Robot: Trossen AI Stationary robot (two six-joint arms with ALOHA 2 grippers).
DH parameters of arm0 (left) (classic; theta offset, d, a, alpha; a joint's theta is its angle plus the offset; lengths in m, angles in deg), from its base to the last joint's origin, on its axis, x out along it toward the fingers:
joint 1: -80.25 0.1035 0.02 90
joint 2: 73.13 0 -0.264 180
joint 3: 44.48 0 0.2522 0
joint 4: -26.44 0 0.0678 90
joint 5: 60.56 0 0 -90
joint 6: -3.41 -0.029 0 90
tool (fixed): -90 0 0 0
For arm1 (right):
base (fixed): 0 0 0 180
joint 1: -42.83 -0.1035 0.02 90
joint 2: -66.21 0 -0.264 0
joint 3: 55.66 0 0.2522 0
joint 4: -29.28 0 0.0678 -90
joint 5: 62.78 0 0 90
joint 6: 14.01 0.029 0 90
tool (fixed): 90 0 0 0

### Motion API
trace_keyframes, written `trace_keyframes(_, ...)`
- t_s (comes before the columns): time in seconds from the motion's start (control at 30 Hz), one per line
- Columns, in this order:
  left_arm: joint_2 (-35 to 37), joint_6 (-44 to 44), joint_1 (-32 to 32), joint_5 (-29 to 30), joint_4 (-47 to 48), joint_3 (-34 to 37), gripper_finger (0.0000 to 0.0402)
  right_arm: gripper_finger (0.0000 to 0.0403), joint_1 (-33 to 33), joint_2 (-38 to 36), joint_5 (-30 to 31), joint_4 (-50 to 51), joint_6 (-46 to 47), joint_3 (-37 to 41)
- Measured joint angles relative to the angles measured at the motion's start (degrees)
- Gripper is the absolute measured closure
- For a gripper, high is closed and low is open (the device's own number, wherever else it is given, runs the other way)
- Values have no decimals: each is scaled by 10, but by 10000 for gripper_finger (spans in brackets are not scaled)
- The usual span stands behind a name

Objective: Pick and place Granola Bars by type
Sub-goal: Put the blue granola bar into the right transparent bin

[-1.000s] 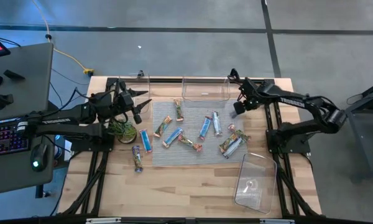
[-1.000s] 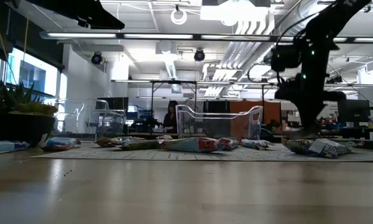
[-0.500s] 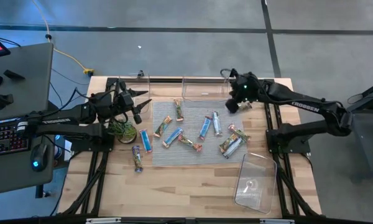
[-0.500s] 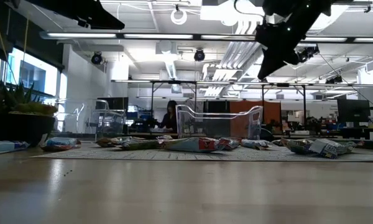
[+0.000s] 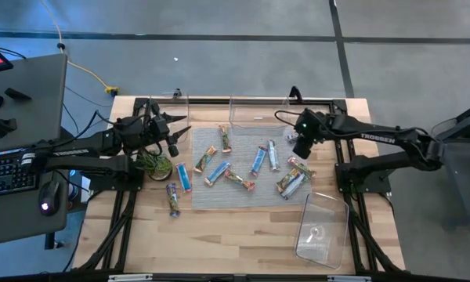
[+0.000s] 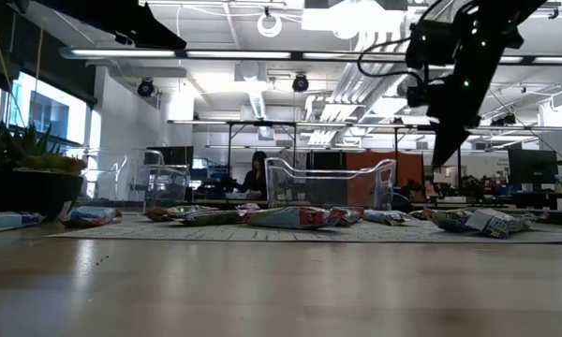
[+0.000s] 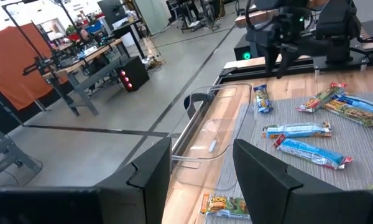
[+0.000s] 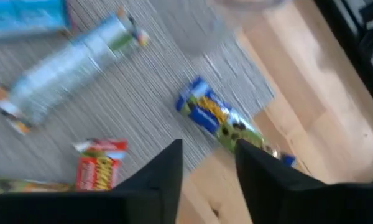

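An empty clear bin (image 5: 321,227) is seen at the near right corner of the worktop (image 5: 243,239), and beyond it the granola bars (image 5: 254,164) lie scattered flat on a grey mat (image 5: 247,200). Light, crinkly and slippery they look; a pinch across the narrow middle is judged best. The right end effector (image 5: 301,149) is held above the mat's far right edge, fingers apart and empty, a blue-and-yellow bar (image 8: 219,121) lying just beyond its tips. The left end effector (image 5: 171,135), likewise parted, waits at the far left.

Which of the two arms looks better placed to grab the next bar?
Probably the right: the right gripper hangs open above the granola bars, while the left gripper waits beside the mat.
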Motion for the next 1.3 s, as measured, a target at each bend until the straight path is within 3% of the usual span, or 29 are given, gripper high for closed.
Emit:
trace_keyframes(0.23,0,0,0,0,0,0,234,218,33,74,-12,-40,-25,-7)
trace_keyframes(0.33,0,0,0,0,1,0,234,215,46,128,-40,-31,-42,-7)
trace_keyframes(0.53,0,0,0,-1,1,0,234,228,46,212,-39,-63,-98,-7)
trace_keyframes(0.83,0,0,0,-62,1,0,234,235,32,190,-16,-57,-147,-8)
trace_keyframes(1.03,0,0,0,-62,1,0,234,234,47,175,49,-84,-243,-8)
trace_keyframes(1.3,0,0,0,-76,2,0,234,233,116,216,-38,-114,-275,-10)
